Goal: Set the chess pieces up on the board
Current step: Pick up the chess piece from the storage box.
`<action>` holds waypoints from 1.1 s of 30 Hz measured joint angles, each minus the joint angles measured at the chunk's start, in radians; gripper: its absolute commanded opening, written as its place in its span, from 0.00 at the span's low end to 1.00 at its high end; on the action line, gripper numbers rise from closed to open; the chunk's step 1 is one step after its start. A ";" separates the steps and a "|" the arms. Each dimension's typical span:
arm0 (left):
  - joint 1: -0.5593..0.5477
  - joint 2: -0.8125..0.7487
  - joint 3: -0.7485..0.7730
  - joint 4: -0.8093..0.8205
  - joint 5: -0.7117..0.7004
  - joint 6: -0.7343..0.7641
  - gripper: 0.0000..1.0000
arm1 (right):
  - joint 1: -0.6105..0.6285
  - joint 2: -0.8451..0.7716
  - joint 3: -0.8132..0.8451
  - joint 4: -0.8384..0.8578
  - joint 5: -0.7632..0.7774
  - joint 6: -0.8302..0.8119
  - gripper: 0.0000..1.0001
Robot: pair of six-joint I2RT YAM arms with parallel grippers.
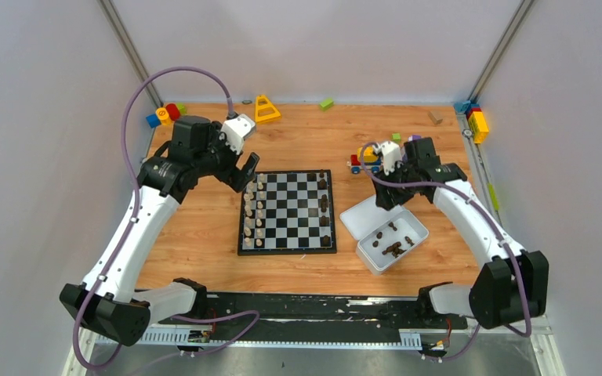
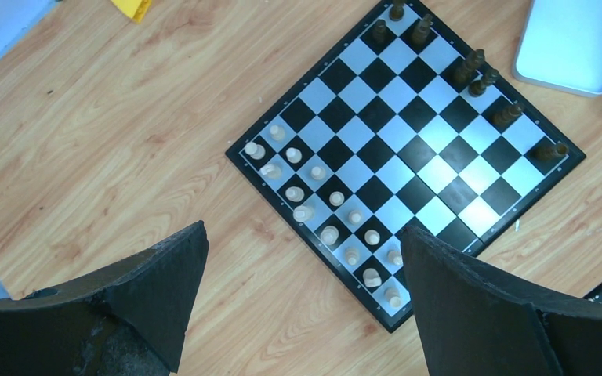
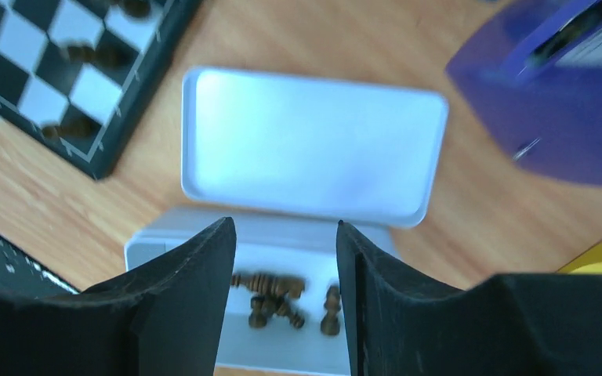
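we see a table top (image 2: 86,157) of pale wood grain, smooth with a soft sheen. the board (image 2: 376,192) looks like hard plastic, its checks glossy enough to catch the light and its rim a duller black. the pale chess pieces (image 2: 295,193) read as smooth, bare wood, the dark chess pieces (image 2: 508,115) as stained wood with a slight shine. the lid (image 3: 313,141) and the tray (image 3: 165,231) are smooth white plastic, satin rather than glossy. the left gripper (image 2: 304,229) has fingers (image 2: 149,290) of matt black, grainy and scuffed grey, and the right gripper (image 3: 284,225) has the same. the blurred purple block (image 3: 533,102) is perhaps glossy plastic.
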 measured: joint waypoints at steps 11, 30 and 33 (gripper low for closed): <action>0.003 -0.026 -0.079 0.027 0.068 0.019 1.00 | -0.009 -0.125 -0.346 0.027 -0.016 -0.071 0.38; 0.003 -0.050 -0.091 0.052 0.054 0.043 1.00 | -0.008 -0.063 -0.394 0.148 -0.074 -0.183 0.35; 0.003 -0.050 -0.092 0.052 0.048 0.045 1.00 | -0.009 -0.069 -0.420 0.172 -0.088 -0.200 0.35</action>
